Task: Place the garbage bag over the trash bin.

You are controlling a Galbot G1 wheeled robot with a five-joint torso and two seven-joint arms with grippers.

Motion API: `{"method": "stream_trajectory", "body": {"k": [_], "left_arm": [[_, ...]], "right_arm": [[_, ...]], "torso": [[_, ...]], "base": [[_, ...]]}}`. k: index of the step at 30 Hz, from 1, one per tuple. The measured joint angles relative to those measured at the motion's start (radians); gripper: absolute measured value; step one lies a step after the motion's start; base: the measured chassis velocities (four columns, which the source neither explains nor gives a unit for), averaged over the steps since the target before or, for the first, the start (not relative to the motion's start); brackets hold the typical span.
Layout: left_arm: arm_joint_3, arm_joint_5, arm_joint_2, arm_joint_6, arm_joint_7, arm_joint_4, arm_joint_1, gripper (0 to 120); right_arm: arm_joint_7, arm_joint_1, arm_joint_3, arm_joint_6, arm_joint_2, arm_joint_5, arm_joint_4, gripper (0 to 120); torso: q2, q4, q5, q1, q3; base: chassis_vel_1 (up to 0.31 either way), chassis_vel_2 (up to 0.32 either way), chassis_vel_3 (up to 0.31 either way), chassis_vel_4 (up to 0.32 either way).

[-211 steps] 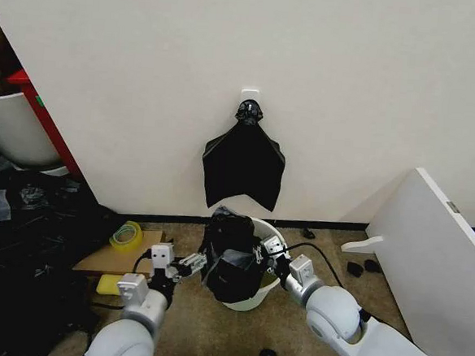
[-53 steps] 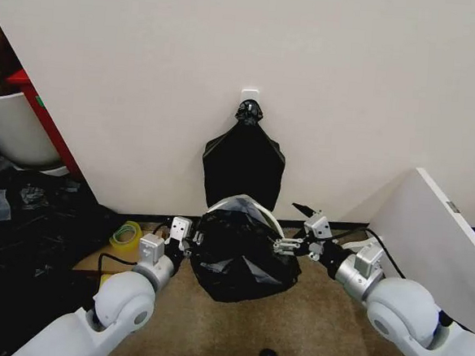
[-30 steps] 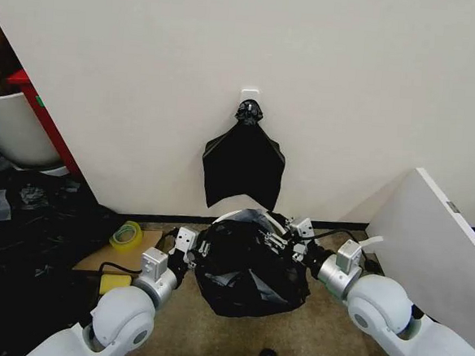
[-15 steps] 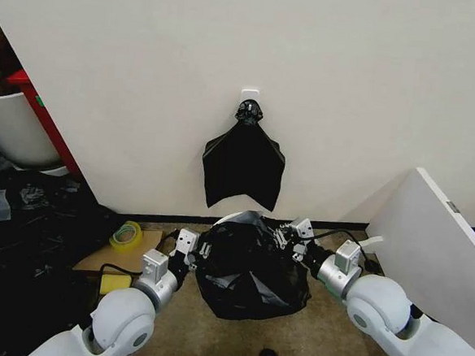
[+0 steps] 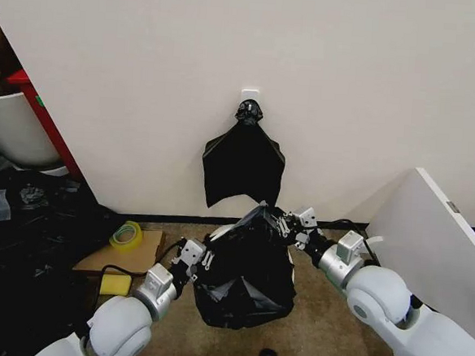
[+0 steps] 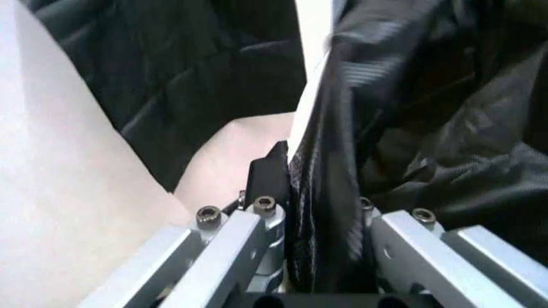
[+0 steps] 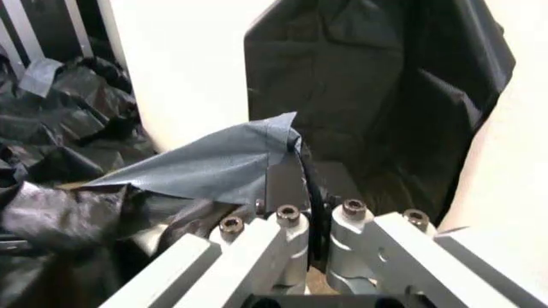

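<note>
The garbage bag point(image 5: 243, 268) stands on the floor point(image 5: 325, 331) in front of the robot, close to the wall point(image 5: 350, 88), and it covers the trash bin point(image 5: 227, 228) almost completely; of the bin, a small piece of the cream-white rim is visible at the far left side of the bag. The left pincer point(image 5: 198, 258) is at the near left side of the bag, and in the left wrist view its two fingers point(image 6: 256, 240) are closed on a fold of the black plastic point(image 6: 330, 212), with the pale rim point(image 6: 310, 58) of the bin just beyond it. The right pincer point(image 5: 287, 222) is at the far right side, higher than the left one, and it grips the edge of the bag and holds it up, so the plastic rises to a point there. In the right wrist view the fingers point(image 7: 291, 244) are closed on this thin sheet point(image 7: 214, 167). On the wall behind hangs a flat bunch of black bags point(image 5: 243, 166) with a knotted top. To the left on the floor lie a roll of tape point(image 5: 126, 235) on a piece of cardboard point(image 5: 122, 257) and a yellow sponge point(image 5: 115, 283). A white board point(image 5: 436, 249) leans at the right.
</note>
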Motion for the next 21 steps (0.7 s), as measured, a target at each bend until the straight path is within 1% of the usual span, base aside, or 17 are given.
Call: {"method": "stream_trajectory", "body": {"k": [1,7,10,18,20,21], "left_arm": [[0.000,0.022,0.003,-0.008,0.007,0.000,0.005,5],[-0.001,0.069,0.003,-0.032,0.023,0.005,0.010,5],[-0.001,0.105,0.003,-0.058,0.038,0.010,0.011,5],[-0.002,0.131,0.001,-0.108,0.055,0.021,0.012,5],[-0.004,0.137,-0.005,-0.144,0.056,0.034,0.008,5],[-0.008,0.136,-0.010,-0.152,0.057,0.040,0.008,5]], "right_arm": [[0.002,0.012,-0.010,-0.003,-0.001,0.005,-0.005,0],[0.010,0.049,-0.044,-0.015,-0.001,0.019,-0.029,0],[0.015,0.071,-0.071,-0.019,-0.005,0.015,-0.053,0],[0.009,0.102,-0.108,-0.023,-0.014,-0.020,-0.084,0],[-0.025,0.112,-0.126,-0.001,-0.028,-0.064,-0.135,0],[-0.056,0.113,-0.133,0.034,-0.038,-0.071,-0.163,0]], "torso": [[0.000,0.0001,0.0002,0.000,0.000],[0.000,0.0001,0.0001,0.000,0.000],[0.000,0.0001,0.0001,0.000,0.000],[0.000,0.0001,0.0001,0.000,0.000],[0.000,0.0001,0.0002,0.000,0.000],[0.000,0.0000,0.0001,0.000,0.000]], "base": [[0.000,0.000,0.000,0.000],[0.000,0.000,0.000,0.000],[0.000,0.000,0.000,0.000],[0.000,0.000,0.000,0.000],[0.000,0.000,0.000,0.000],[0.000,0.000,0.000,0.000]]}}
